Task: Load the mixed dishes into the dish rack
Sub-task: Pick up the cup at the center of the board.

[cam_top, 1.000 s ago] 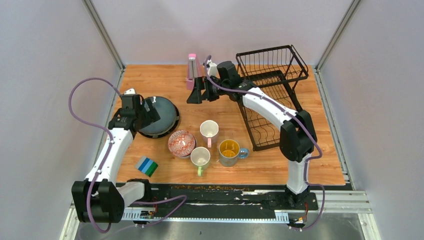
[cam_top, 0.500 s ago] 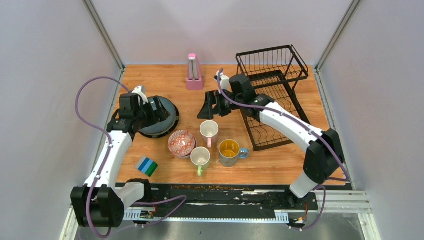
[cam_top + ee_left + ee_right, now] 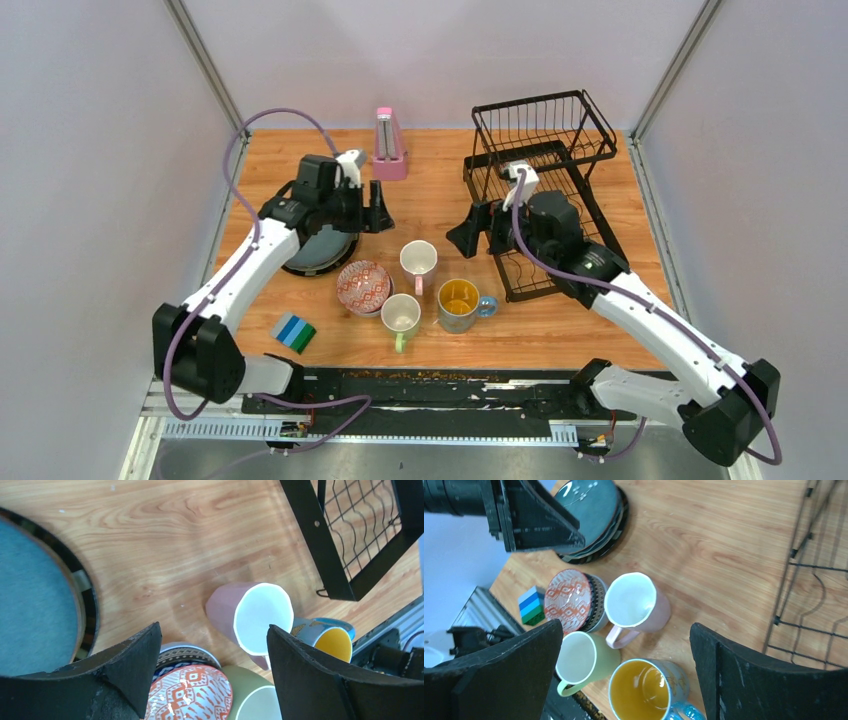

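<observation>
Two stacked blue-grey plates (image 3: 318,245) lie at the left. A red-patterned bowl (image 3: 363,287) sits nested in a blue-patterned bowl (image 3: 182,656). A pink-white mug (image 3: 418,262), a pale green mug (image 3: 401,316) and a grey mug with yellow inside (image 3: 460,303) stand upright beside them. The black wire dish rack (image 3: 545,190) holds no dishes at the right. My left gripper (image 3: 377,208) is open and empty, above the table between the plates and the pink mug (image 3: 250,615). My right gripper (image 3: 474,230) is open and empty, by the rack's left edge, above the mugs (image 3: 636,605).
A pink metronome (image 3: 388,145) stands at the back centre. A blue-green striped block (image 3: 294,332) lies near the front left. Grey walls close in the table on three sides. The left gripper's fingers (image 3: 534,520) show in the right wrist view over the plates.
My left gripper moved from over the plates' left side to their right edge. My right gripper drew back from the metronome toward the rack's left edge. No dish has moved.
</observation>
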You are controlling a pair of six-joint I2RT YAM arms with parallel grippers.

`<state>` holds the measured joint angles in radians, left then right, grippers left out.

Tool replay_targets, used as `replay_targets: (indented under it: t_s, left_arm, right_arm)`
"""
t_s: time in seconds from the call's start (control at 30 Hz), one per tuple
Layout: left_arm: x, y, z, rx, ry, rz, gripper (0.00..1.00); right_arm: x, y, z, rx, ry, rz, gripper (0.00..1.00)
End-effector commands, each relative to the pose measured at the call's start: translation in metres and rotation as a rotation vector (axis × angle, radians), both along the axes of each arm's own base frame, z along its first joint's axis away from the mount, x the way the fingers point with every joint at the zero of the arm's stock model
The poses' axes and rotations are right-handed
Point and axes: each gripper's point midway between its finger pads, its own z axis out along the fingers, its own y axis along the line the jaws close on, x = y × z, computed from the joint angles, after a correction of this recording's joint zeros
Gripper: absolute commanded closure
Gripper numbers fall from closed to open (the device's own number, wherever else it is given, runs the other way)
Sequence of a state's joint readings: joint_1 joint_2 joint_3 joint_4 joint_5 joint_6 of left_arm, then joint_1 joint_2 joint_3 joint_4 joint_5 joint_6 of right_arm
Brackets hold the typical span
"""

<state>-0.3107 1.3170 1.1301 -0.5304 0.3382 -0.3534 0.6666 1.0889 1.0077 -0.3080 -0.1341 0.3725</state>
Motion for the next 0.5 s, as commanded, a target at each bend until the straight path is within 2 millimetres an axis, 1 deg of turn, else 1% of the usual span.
replay_targets:
  t_s: [0.0,0.03,0.13,0.17,0.2,0.3,0.33,0.37,0.47]
  left_arm:
    - [0.005,-0.021,-0.004,0.077,-0.007,-0.064,0.18]
    - [0.006,-0.028,-0.009,0.087,0.003,-0.078,0.18]
    - [0.013,-0.036,-0.018,0.128,0.023,-0.074,0.21]
    - [0.015,-0.043,-0.022,0.138,0.034,-0.087,0.22]
    - [0.015,-0.045,-0.025,0.15,0.042,-0.095,0.22]
    - [0.015,-0.06,-0.035,0.189,0.063,-0.136,0.23]
    - [0.015,-0.06,-0.039,0.211,0.069,-0.14,0.24]
    - [0.014,-0.064,-0.042,0.223,0.076,-0.149,0.25]
    - [0.012,-0.064,-0.05,0.262,0.088,-0.155,0.26]
  right_arm:
    - [0.016,-0.032,0.012,0.054,-0.058,-0.23,0.0]
    - [0.017,-0.037,0.011,0.061,-0.055,-0.265,0.0]
    - [0.015,-0.05,0.011,0.078,-0.061,-0.323,0.01]
    - [0.014,-0.052,0.012,0.08,-0.066,-0.33,0.01]
    - [0.014,-0.055,0.011,0.08,-0.07,-0.341,0.02]
    - [0.014,-0.065,0.012,0.081,-0.086,-0.383,0.04]
    - [0.013,-0.068,0.012,0.082,-0.091,-0.396,0.05]
    - [0.013,-0.071,0.013,0.086,-0.096,-0.41,0.05]
    - [0.013,-0.081,0.013,0.095,-0.104,-0.458,0.06]
